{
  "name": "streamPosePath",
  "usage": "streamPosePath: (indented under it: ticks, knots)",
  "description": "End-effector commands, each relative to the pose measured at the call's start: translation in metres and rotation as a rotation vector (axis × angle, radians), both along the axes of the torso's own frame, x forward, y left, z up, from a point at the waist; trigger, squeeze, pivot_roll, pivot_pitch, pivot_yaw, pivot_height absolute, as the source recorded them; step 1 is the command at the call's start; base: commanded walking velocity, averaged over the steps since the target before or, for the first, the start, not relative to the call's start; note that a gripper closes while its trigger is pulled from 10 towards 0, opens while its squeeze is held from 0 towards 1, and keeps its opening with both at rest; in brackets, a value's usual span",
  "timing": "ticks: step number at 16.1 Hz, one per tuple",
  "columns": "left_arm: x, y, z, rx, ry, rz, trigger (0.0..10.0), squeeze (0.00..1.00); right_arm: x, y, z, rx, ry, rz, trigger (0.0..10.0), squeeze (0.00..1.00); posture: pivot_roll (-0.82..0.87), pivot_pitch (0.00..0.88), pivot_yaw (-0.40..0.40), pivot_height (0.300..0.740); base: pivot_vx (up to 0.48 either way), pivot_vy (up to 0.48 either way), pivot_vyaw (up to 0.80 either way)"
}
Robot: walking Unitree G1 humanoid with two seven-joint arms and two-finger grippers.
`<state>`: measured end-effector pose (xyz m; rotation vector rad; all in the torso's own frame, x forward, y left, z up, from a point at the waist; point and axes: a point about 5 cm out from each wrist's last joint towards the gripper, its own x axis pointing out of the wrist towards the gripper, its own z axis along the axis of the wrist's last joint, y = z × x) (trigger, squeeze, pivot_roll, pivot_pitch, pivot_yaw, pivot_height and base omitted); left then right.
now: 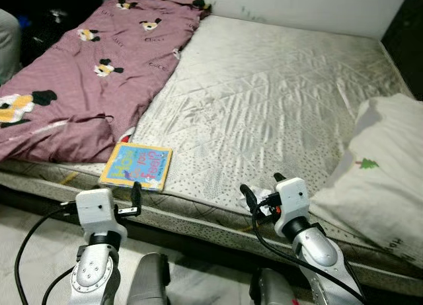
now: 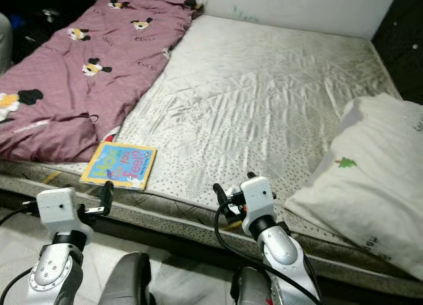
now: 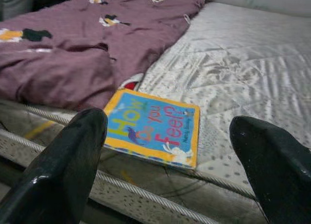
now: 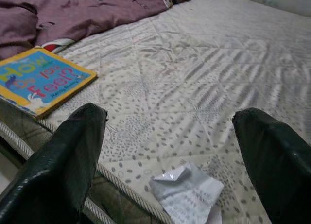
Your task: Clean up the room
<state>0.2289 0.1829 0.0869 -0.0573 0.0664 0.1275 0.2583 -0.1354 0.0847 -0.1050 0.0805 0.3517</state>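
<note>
A colourful children's book [image 1: 137, 166] titled "How do you feel?" lies flat on the bare mattress [image 1: 264, 100] near its front edge. My left gripper [image 3: 167, 121] hovers open just in front of the edge, facing the book. A crumpled white paper [image 4: 187, 194] sits on the mattress edge, further right. My right gripper [image 4: 170, 113] is open right above and in front of that paper, with nothing between its fingers. A purple blanket [image 1: 92, 73] with cartoon prints covers the left part of the bed, its folded hem close to the book.
A white pillow [image 1: 380, 173] lies at the right side of the mattress, overhanging the front edge. A white wall [image 1: 297, 4] runs behind the bed. A light floor [image 1: 39, 252] shows below the bed frame. Black cables [image 1: 26, 242] trail from both wrists.
</note>
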Motion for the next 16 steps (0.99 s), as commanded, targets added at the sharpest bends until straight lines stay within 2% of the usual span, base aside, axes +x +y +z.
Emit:
streamPosePath:
  ticks: [1,6,11,16]
  knots:
    - [-0.001,0.001,-0.001,0.005,0.013,0.002,10.0,0.00,-0.001,-0.001,-0.001,0.006,0.007,0.000,10.0,0.00,-0.01,0.105,-0.062,0.596,0.000,0.000,0.00]
    - [0.000,0.001,-0.001,0.003,0.013,0.005,10.0,0.00,-0.001,-0.001,-0.001,0.007,0.014,0.004,10.0,0.00,-0.01,0.110,-0.061,0.546,0.000,0.000,0.00]
    - [-0.003,0.006,0.001,0.024,0.005,0.053,10.0,0.00,0.010,0.004,-0.001,-0.001,0.044,0.021,10.0,0.00,0.01,0.116,-0.067,0.546,0.000,0.000,0.00]
    - [-0.027,0.023,0.002,0.058,0.033,0.129,10.0,0.00,0.036,0.022,0.003,0.025,0.047,0.041,10.0,0.00,0.09,0.140,-0.089,0.546,0.000,0.000,0.00]
